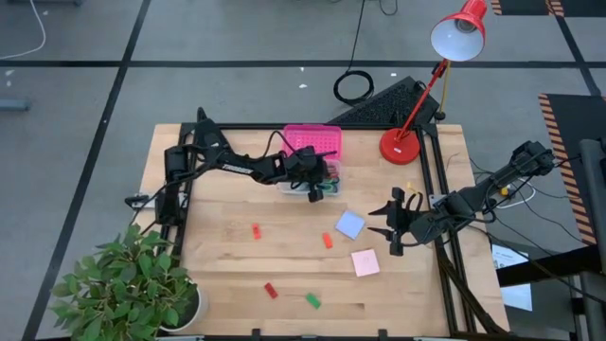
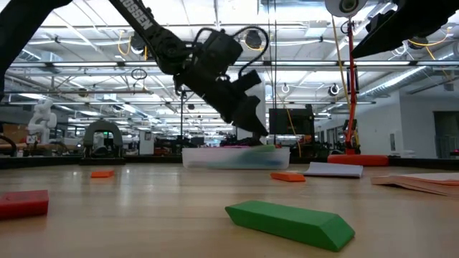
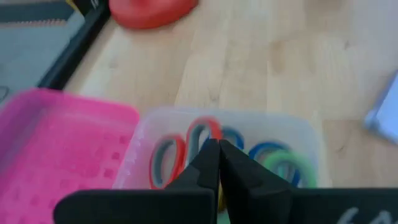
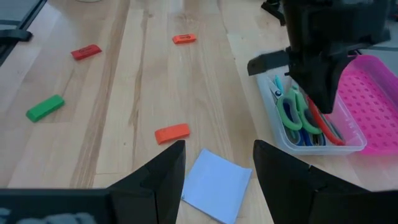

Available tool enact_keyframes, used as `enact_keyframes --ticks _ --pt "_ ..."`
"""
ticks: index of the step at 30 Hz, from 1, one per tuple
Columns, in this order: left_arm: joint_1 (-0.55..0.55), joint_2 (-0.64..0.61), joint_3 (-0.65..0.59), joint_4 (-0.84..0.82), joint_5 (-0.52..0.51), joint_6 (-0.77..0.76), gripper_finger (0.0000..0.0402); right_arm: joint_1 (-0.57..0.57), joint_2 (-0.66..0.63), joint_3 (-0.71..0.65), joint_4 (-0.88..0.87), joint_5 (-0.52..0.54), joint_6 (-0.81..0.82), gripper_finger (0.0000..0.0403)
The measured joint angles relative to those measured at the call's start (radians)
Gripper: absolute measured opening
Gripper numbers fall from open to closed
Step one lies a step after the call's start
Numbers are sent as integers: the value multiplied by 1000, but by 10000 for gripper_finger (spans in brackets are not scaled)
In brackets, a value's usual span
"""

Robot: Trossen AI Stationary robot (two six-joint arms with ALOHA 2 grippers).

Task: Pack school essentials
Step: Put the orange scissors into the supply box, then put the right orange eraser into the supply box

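Dark left gripper (image 3: 217, 163) closed, empty, over scissors (image 3: 186, 152) in box (image 4: 314, 144); right gripper (image 4: 214, 162) open.

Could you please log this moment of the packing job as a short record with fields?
left hand: over the clear box, fingers shut
right hand: open, above the blue notepad
in box: scissors
box lid: pink lid lying open behind the box
loose on table: pink notepad, green eraser, red erasers
bystanders: red desk lamp, potted plant

L jaws closed over scissors (image 3: 186, 152) in clear box (image 3: 298, 134).
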Motion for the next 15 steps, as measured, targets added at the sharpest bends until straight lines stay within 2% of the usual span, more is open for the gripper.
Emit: enact_keyframes --ticks 8,15 --pt "-70 -126 0 -71 -1 -42 19 0 0 0 0 0 1 184" --pt "-220 -216 1 -188 -2 -45 4 0 0 0 1 0 4 184"
